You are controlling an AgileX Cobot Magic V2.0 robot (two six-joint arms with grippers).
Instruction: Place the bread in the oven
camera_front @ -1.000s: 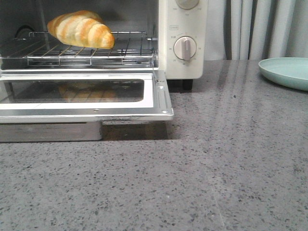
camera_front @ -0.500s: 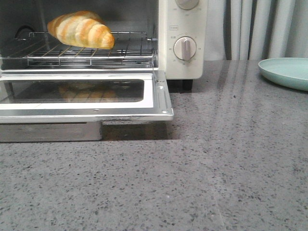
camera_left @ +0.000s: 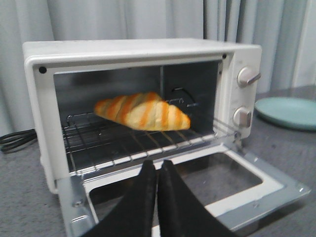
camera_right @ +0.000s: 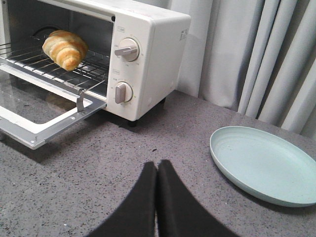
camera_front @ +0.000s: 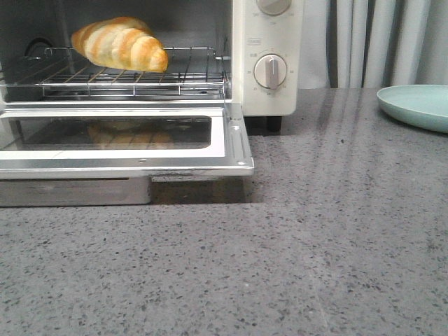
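Bread (camera_front: 120, 44) lies on the wire rack (camera_front: 133, 77) inside the open oven (camera_left: 143, 54).
Speckled grey counter (camera_front: 315, 245), pale curtains (camera_right: 276, 59) behind; both grippers (camera_left: 157, 170) (camera_right: 157, 170) empty, fingers pressed together; green plate (camera_right: 264, 165) beyond the right fingers.

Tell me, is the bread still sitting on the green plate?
No, the bread lies on the wire rack inside the oven, and the green plate holds nothing.

Bread (camera_right: 64, 49) on oven (camera_right: 148, 59) rack; claw (camera_right: 157, 170) closed (seemingly), plate (camera_right: 264, 165) nearby.
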